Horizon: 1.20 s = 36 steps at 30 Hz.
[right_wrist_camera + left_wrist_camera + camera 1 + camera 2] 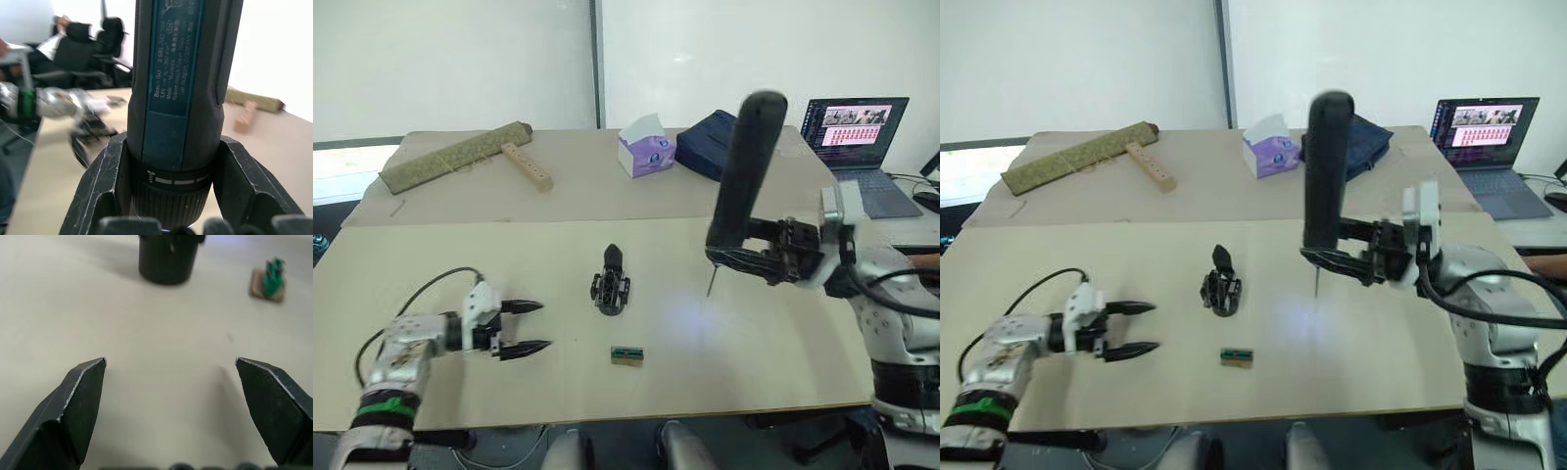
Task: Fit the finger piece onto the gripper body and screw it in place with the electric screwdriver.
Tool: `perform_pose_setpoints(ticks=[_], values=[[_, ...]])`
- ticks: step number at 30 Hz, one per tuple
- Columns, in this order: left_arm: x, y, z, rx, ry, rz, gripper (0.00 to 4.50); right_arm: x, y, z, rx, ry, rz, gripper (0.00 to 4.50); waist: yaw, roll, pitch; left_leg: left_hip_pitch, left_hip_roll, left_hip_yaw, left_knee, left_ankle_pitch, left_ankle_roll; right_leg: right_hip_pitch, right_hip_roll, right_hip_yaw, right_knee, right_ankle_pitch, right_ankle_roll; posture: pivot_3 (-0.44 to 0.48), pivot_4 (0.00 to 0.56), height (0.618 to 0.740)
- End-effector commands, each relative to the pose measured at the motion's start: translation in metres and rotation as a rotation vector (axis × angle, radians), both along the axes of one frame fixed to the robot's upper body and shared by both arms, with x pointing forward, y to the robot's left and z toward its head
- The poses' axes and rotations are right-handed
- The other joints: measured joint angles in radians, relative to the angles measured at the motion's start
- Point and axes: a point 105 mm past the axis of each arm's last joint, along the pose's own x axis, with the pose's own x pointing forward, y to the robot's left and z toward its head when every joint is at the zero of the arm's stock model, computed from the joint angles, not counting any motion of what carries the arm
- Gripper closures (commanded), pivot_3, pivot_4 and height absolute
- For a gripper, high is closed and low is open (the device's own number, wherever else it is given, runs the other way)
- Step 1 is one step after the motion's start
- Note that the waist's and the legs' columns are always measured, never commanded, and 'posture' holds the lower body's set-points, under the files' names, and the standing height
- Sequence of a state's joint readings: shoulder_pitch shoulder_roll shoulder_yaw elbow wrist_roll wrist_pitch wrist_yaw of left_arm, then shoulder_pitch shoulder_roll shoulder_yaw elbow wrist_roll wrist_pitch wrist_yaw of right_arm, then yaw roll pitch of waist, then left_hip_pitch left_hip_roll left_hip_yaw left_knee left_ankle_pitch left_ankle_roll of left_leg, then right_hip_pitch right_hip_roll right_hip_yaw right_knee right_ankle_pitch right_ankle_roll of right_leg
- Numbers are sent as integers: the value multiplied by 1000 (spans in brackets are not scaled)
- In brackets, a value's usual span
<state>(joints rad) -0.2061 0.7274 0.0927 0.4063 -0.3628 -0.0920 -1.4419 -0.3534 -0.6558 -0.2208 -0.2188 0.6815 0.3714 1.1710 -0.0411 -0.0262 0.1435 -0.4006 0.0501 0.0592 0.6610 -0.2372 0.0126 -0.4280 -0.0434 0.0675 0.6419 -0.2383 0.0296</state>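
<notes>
1. Keep right gripper (744,257) clamped on the electric screwdriver (744,171), upright, bit raised just right of the gripper body (610,284)
2. Bring left gripper (535,326), spread wide and empty, from left of the gripper body to steady it
3. Finger piece: cannot tell

office/lab | laptop (858,137) on desk | office chairs (93,44) | whiteboard wall (450,59)

White walls (460,59) filled the frame's top; a beige table (754,362) spread below, with an open laptop (862,147) at upper right.
</notes>
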Motion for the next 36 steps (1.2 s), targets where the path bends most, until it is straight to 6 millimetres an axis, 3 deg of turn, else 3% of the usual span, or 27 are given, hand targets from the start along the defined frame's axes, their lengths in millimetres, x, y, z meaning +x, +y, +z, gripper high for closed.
perform_pose_setpoints(ticks=[1,4,10,14,19,26,36], values=[[-13,2,24,-8,-90,-45,25,-20,-12,1,-61,-132,-23,2578,7,-1,1,-1,0,0,0,0,0,0,0,0,-1,0,0,0,150,740],[-23,-7,26,0,-96,-94,25,-31,-6,-6,-47,-116,0,2578,15,-1,2,-1,0,1,0,0,0,0,-3,1,-2,-1,2,0,150,740],[-32,-53,24,15,-119,-220,25,-56,43,0,77,-120,165,2578,21,-3,4,1,0,3,0,0,-1,1,0,2,-2,0,3,0,150,740],[-30,-83,13,15,-112,-255,25,-67,75,2,146,-113,269,2578,21,-4,5,1,0,2,0,0,-1,1,1,2,-1,0,2,0,150,740],[-31,-113,-9,44,-84,-277,25,-67,97,-16,110,-120,353,2578,26,-5,5,1,-1,2,1,1,-1,2,0,2,-1,0,2,0,150,740],[-29,-136,-24,40,-75,-273,25,-58,110,-22,123,-131,385,2578,29,-5,5,1,-1,2,1,1,-1,3,1,2,-1,0,2,0,150,740],[-27,-143,-29,36,-56,-299,25,-57,111,-30,103,-140,398,2578,33,-5,5,3,-2,2,3,1,-1,5,0,1,-1,1,2,0,150,740]])
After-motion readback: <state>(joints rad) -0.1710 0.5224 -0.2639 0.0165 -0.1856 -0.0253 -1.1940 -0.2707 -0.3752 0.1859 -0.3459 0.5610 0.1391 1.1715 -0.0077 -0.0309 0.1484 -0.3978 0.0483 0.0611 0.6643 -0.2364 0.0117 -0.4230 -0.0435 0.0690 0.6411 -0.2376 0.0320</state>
